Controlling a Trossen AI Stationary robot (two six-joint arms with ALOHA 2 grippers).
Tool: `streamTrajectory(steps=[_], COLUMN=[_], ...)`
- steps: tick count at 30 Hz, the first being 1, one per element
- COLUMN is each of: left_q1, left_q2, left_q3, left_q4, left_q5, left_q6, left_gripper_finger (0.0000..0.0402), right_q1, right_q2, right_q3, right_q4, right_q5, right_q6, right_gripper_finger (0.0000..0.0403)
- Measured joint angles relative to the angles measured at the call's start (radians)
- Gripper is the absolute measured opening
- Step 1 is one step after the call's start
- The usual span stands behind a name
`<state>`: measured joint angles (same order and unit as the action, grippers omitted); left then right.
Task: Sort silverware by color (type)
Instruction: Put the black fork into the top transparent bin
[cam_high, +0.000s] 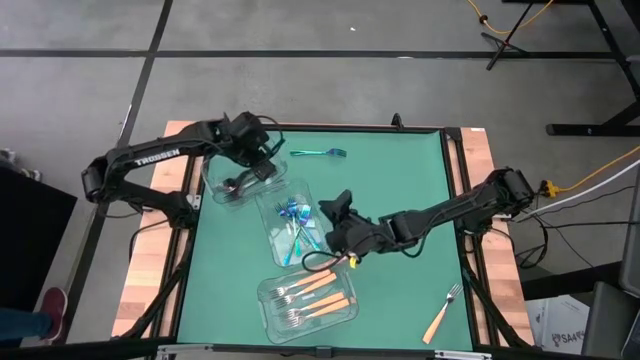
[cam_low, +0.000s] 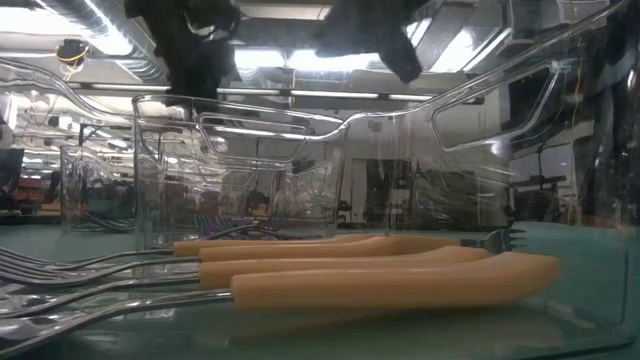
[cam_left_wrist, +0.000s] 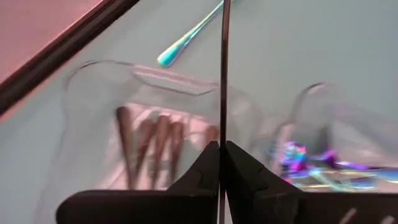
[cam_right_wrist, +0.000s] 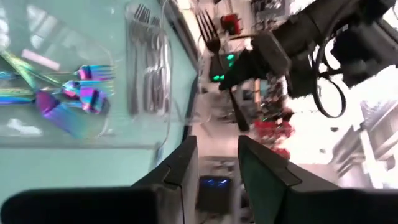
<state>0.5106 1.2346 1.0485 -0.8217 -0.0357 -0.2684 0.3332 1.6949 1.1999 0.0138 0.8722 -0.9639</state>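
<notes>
1. Left gripper (cam_left_wrist: 219, 163) is closed on a black fork (cam_right_wrist: 219, 62); in the left wrist view the thin handle stands as a dark line between the two fingers that press together.
2. This gripper hangs over the far-left clear container (cam_high: 215, 183), where other black utensils (cam_high: 236, 186) already lie.
3. Right gripper (cam_right_wrist: 217, 163) is near the middle of the tabletop (cam_high: 400, 180), just beside the middle container (cam_high: 268, 207). Its jaws stand apart with a clear gap, and nothing is between them.
4. The middle container holds the iridescent blue-purple utensils (cam_high: 293, 215), which lie in a loose pile.
5. The near container (cam_high: 272, 312) holds forks with orange handles (cam_high: 322, 292); they lie side by side, and the low view shows them close up through the clear wall.
6. One iridescent teal fork (cam_high: 318, 152) lies alone on the green mat near the far edge, outside all containers.
7. One orange-handled fork (cam_high: 443, 312) lies alone at the near right corner of the mat, also outside any container.
</notes>
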Motion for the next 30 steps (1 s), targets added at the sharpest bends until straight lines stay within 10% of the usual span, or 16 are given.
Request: streamTrajectory(steps=[20,30], left_q1=[0.068,0.067], left_q2=[0.275,0.279], left_q3=[0.0,0.0], left_q4=[-0.104,-0.197], left_q5=[-0.069,-0.079], left_q6=[0.145,0.141], left_gripper_finger=[0.0004,0.0004], right_q1=[0.0,0.0], right_q2=[-0.271,-0.273], right_q3=[0.0,-0.082], right_q4=[-1.024,-1.073], right_q5=[-0.034,-0.068], right_q6=[1.04,1.179], right_gripper_finger=[0.0111,0.0111])
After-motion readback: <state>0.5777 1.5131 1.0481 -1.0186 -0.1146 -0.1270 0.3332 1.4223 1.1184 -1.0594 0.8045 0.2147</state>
